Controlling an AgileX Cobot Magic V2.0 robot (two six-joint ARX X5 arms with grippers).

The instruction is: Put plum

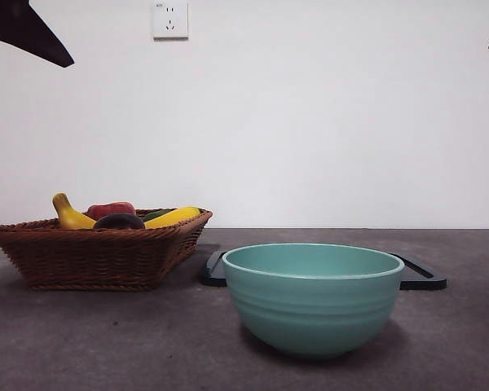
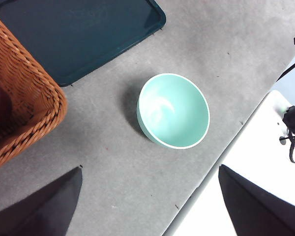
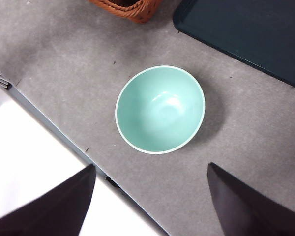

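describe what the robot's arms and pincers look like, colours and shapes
Little shows. Each pincer has two plain matte black jaws, wedge-shaped and tapering to a point: left pincer, right pincer. In the front view the arms appear only as black angular tips at the top corners. No markings or cables are visible on them.

I see the plum (image 1: 119,221) lying in the wicker basket (image 1: 98,252), dark maroon and smooth, tucked low between the banana (image 1: 69,215) and a red fruit (image 1: 111,209), only its rounded top showing above the rim.
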